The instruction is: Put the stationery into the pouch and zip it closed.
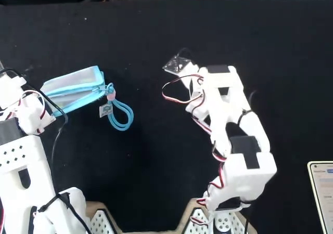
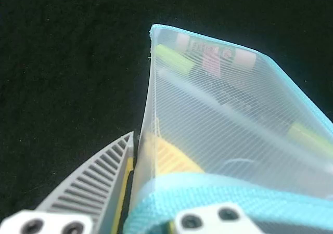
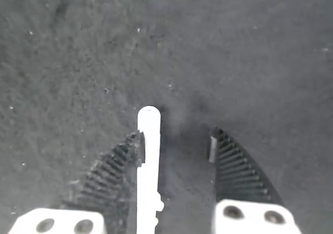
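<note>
Black cloth covers the table [image 1: 156, 26]. At its left side the mesh pouch [image 1: 73, 91] with blue trim sits tilted, one end caught in the left gripper [image 1: 48, 108], whose ridged finger [image 2: 99, 177] presses against the pouch wall. Green [image 2: 174, 59] and pink [image 2: 210, 62] stationery shows through the mesh. A blue loop strap [image 1: 120, 114] lies on the cloth at the pouch's far end. Well apart, mid-table, the right gripper [image 3: 177, 138] hangs with its jaws spread; a white stick [image 3: 148, 161] lies along one finger, clear of the other.
</note>
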Controlling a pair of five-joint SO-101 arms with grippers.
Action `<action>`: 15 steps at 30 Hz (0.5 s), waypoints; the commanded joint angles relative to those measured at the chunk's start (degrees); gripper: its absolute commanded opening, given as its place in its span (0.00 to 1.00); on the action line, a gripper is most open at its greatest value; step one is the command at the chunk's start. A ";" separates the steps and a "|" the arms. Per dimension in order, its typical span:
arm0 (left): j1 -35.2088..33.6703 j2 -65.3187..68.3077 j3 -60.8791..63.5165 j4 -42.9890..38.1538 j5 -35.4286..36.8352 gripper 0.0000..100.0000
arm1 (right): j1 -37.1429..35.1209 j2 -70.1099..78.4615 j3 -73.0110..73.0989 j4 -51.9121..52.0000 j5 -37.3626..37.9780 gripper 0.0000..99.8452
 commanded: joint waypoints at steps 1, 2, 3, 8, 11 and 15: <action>-1.80 0.26 -0.40 0.18 0.53 0.03 | -1.41 1.10 -1.19 -0.88 -0.88 0.19; -1.80 0.26 -0.40 0.18 0.53 0.03 | -1.67 1.10 -1.19 -0.97 -1.67 0.19; -1.80 0.26 -0.40 0.18 0.53 0.03 | -1.76 1.10 -1.19 -0.97 -2.46 0.19; -1.80 0.26 -0.40 0.26 0.53 0.03 | -1.76 1.10 -0.92 -0.62 -2.99 0.19; -1.80 0.26 -0.40 0.26 0.53 0.03 | -1.76 1.45 -0.57 -0.53 -2.99 0.19; -1.80 0.26 -0.40 0.35 0.53 0.03 | -1.67 1.01 2.95 -2.73 -2.90 0.06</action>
